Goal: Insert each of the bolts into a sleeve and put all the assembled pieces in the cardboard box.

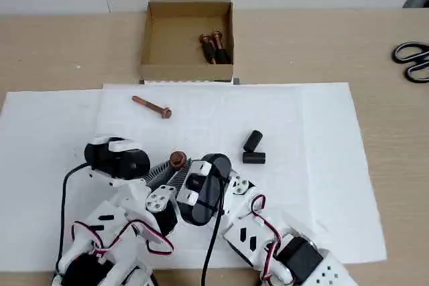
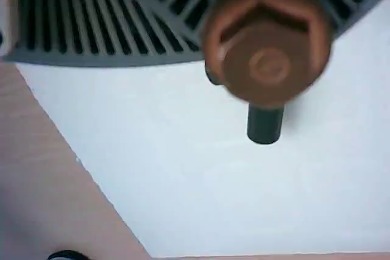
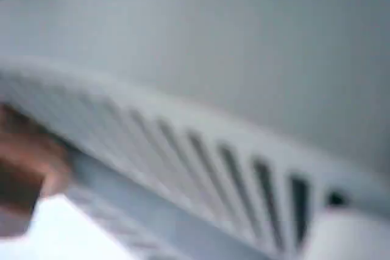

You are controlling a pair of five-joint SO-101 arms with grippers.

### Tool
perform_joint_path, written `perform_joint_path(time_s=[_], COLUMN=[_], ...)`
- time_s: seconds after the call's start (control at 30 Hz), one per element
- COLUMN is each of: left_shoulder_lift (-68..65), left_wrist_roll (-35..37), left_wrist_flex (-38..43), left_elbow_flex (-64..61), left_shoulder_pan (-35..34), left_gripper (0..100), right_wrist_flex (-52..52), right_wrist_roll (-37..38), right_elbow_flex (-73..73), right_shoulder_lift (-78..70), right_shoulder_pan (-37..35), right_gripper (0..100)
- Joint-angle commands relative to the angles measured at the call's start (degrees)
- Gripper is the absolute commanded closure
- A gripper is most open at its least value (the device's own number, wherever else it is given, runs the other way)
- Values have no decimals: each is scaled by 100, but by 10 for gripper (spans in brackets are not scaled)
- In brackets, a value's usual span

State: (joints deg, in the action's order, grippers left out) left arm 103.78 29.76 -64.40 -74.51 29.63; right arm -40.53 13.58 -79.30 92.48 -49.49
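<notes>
Copper-coloured hex-headed bolt (image 1: pixel 177 159) stands head-up, long axis roughly vertical, between left gripper (image 1: pixel 167 168) and right gripper (image 1: pixel 187 168); their hold cannot be told.

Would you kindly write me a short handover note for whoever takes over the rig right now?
Grippers: left gripper and right gripper meet at the paper's near middle around a held bolt; which one grips it, I cannot tell.
Things: one loose bolt and two sleeves lie on the paper.
Done: two assembled pieces in the cardboard box.
Left: sleeve the two bolts, box them.
</notes>
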Motion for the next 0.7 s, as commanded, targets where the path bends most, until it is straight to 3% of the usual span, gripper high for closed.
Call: perform_joint_path(time_s=[0.0,0.2,0.4,0.67], left_shoulder_lift=[-18,-18,-35,-35], left_wrist_roll=[-79,-79,-88,-88], left_wrist_flex=[-26,-26,-26,-26], left_elbow_flex=[-110,-92,-92,66], left_shoulder_pan=[9,-9,-9,-105], left_gripper=[995,975,805,798], right_wrist_flex=[180,171,127,171], right_wrist_roll=[70,70,70,53], right_elbow_flex=[448,422,413,176], right_shoulder_lift=[119,119,119,145], right_shoulder_pan=[-31,-31,-22,-22], right_gripper=[996,996,996,996])
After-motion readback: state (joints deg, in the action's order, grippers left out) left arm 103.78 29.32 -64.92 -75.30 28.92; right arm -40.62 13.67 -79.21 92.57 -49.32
